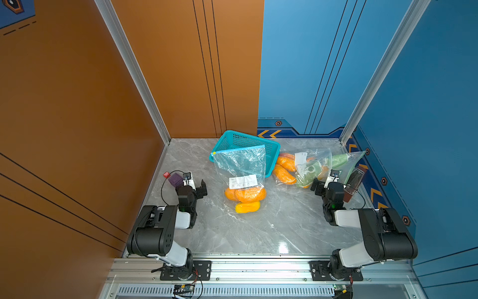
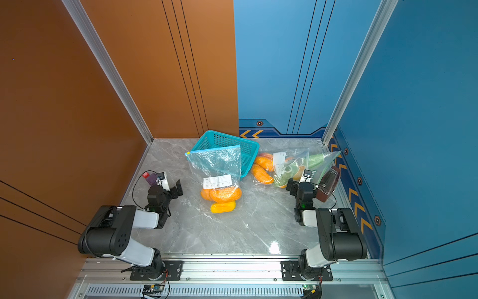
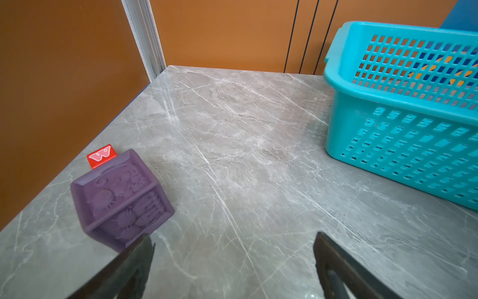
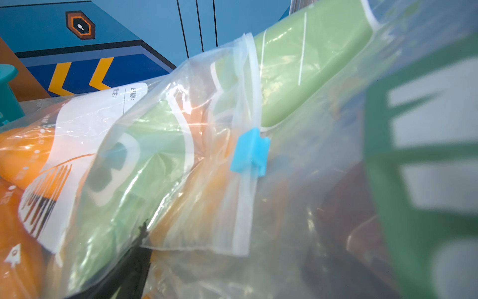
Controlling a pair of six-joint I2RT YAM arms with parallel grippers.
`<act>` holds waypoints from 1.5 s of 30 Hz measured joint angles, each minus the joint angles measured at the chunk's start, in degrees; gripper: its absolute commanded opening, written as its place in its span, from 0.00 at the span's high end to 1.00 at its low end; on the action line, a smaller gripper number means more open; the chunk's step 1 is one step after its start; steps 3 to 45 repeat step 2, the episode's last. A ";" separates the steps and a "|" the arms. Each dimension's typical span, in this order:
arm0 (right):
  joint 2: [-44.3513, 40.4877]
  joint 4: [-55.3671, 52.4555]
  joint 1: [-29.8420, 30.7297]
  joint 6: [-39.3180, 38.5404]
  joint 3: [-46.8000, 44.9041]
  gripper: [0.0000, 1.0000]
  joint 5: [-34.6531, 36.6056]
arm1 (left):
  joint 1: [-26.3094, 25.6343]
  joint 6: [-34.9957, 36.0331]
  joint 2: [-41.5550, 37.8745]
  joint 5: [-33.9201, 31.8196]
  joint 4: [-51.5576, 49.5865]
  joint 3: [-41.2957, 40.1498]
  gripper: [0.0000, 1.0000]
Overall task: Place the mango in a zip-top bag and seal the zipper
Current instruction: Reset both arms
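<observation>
A clear zip-top bag (image 1: pixel 241 165) (image 2: pixel 217 164) lies mid-table, its top leaning on the teal basket. Its blue zipper strip (image 1: pixel 239 149) runs straight, with a yellow slider (image 1: pixel 213 153) at the left end. Orange mangoes (image 1: pixel 247 194) and a yellow mango (image 1: pixel 247 207) (image 2: pixel 223 207) sit at the bag's bottom, seemingly inside the plastic. My left gripper (image 1: pixel 194 188) (image 3: pixel 234 239) is open over bare table left of the bag. My right gripper (image 1: pixel 326 185) (image 4: pixel 232 259) is open, right up against a pile of other bags (image 4: pixel 196 160); only one finger (image 4: pixel 129 266) shows.
A teal basket (image 1: pixel 271 152) (image 3: pixel 403 145) stands at the back. Bags with orange mangoes (image 1: pixel 284 168) and green items (image 1: pixel 336 161) crowd the right. One has a blue slider (image 4: pixel 249 152). A brown container (image 1: pixel 353 183) leans by the right wall. A purple cube (image 3: pixel 121 199) and red block (image 3: pixel 101 155) sit at the left.
</observation>
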 measured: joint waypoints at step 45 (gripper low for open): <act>0.00 0.00 0.00 0.00 0.00 0.00 0.00 | -0.04 0.00 0.00 -0.74 0.00 0.00 0.02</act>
